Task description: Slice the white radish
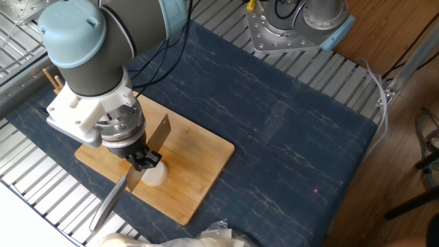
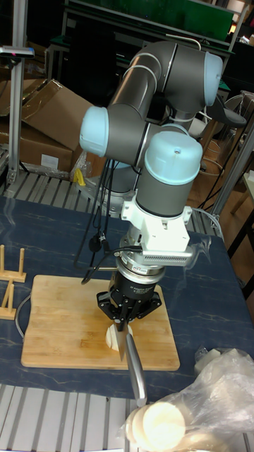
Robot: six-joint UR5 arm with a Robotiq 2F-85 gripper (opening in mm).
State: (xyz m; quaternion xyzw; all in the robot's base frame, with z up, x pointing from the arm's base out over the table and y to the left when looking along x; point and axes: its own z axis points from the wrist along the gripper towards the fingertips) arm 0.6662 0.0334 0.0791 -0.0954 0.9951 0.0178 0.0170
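- Black end effector (image 1: 143, 160) was clamped on a knife (image 1: 134, 171), its blade standing on the white radish (image 1: 153, 175).
- Radish puck sat near the bamboo cutting board's (image 1: 199, 154) front edge; probably firm, light, slippery.
- Blue-covered desk (image 1: 274, 123) lay beneath.

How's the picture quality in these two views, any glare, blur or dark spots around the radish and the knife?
Fixed view: even daylight, sharp; the knife blade shows mild sheen; the hand partly covers the white radish. Tall fixed view: dim, dark background; plastic bag in the foreground is soft and bright; radish partly hidden behind the blade.
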